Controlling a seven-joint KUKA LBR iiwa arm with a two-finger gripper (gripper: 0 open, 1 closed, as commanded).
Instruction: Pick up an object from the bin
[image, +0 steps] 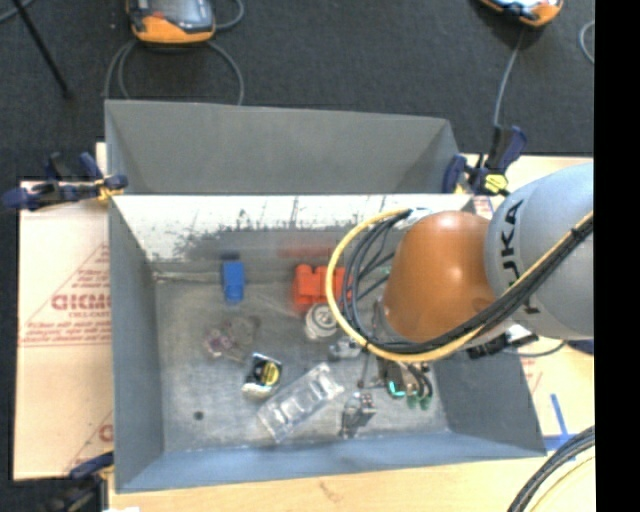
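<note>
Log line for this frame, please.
gripper: low in bin, near-right | nearest: clear plastic packet | held: cannot tell | rest: blue block, orange block

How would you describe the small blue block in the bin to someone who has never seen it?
Start at the grey bin and look along the foot of its back wall. Left of the orange block lies the blue block. It is the only blue thing inside, small and rectangular.
</note>
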